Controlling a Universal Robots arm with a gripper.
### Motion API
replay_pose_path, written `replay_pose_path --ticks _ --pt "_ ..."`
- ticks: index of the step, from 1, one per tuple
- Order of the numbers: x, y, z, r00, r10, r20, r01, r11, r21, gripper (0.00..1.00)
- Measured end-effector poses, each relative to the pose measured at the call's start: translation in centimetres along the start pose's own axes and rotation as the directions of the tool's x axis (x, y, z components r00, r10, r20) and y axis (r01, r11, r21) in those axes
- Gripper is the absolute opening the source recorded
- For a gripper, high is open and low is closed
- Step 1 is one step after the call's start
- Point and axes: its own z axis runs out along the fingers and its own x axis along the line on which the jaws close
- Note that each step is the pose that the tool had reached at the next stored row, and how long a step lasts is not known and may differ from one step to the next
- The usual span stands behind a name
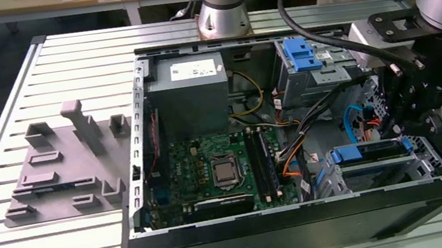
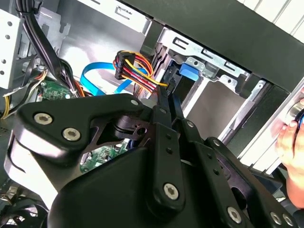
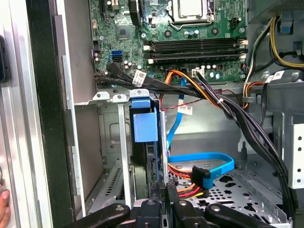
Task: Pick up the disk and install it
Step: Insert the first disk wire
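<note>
Lying open on the slatted metal desk (image 1: 3, 159), the black computer case (image 1: 303, 228) leaves tight room among cables. Its steel drive cage (image 1: 432, 167) holds the disk (image 1: 370, 152), blue-railed, long axis along the bay. Just above hangs the hand (image 1: 406, 128), fingers pressed together, holding nothing.

Arm reaches down from exterior view's right — gripper (image 1: 416, 127) fingers (image 2: 167, 102) pressed together, pointing downward.

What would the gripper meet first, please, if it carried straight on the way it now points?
Probably the disk with its blue carrier tab, standing in the drive cage directly ahead of the gripper. The orange and yellow cable bundle runs close beside that line; depth is unclear.
</note>
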Motion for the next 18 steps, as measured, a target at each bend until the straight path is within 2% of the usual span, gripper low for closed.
replay_pose_path --ticks 8,18 --pt "0.53 0.07 0.21 0.9997 -0.025 0.0028 0.025 0.9997 0.0015 0.16" --pt "0.79 0.15 0.52 0.9993 -0.036 0.0076 0.036 0.9993 0.0042 0.16"
